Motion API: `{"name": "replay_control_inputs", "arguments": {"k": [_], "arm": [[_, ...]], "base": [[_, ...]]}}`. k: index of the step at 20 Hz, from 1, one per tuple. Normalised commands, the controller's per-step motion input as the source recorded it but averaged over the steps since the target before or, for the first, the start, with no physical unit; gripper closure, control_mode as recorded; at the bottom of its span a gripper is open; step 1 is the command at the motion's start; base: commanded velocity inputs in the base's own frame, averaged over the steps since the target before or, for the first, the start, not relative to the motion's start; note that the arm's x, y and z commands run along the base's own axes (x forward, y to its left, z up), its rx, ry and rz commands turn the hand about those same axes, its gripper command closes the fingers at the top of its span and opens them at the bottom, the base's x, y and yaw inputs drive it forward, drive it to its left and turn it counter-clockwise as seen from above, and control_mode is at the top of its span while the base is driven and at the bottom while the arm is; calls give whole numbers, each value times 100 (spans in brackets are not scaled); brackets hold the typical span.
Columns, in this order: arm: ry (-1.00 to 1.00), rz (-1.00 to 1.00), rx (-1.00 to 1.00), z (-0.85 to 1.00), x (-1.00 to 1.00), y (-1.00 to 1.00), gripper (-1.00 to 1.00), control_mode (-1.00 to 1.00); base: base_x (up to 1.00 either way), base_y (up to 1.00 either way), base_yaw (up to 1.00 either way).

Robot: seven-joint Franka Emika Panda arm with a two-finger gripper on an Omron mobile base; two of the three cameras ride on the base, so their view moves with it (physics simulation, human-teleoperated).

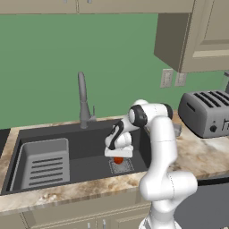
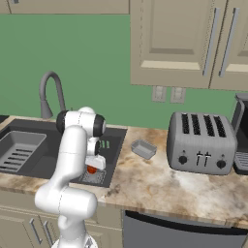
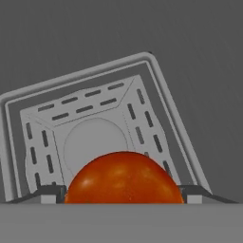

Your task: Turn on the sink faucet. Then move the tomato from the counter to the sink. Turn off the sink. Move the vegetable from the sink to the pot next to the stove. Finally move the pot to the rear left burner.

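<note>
Tomato [image 3: 123, 178] being straddled by wide-apart tips of gripper [image 1: 118, 156], low in sink [image 1: 89, 167] over drain grate [image 3: 95, 123] (right end). Grip unclear; tips being best centred on tomato before closing.

toaster [image 2: 201, 143], silver, right | small grey tray [image 2: 144, 149] just left

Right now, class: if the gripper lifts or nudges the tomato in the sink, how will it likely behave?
The tomato is round, so a nudge would probably roll it within the sunken drain grate. Its glossy skin looks smooth, so the fingertips beside it might slip. It is small, likely light.
</note>
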Motion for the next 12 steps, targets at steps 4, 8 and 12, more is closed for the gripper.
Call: {"name": "replay_control_inputs", "arguments": {"k": [4,8,12], "arm": [[0,0,0,-6,0,0,100,-100],[0,-1,0,1,0,0,100,-100],[-5,-9,0,57,-6,0,100,-100]], "base": [[0,0,0],[0,0,0],[0,0,0]]}}
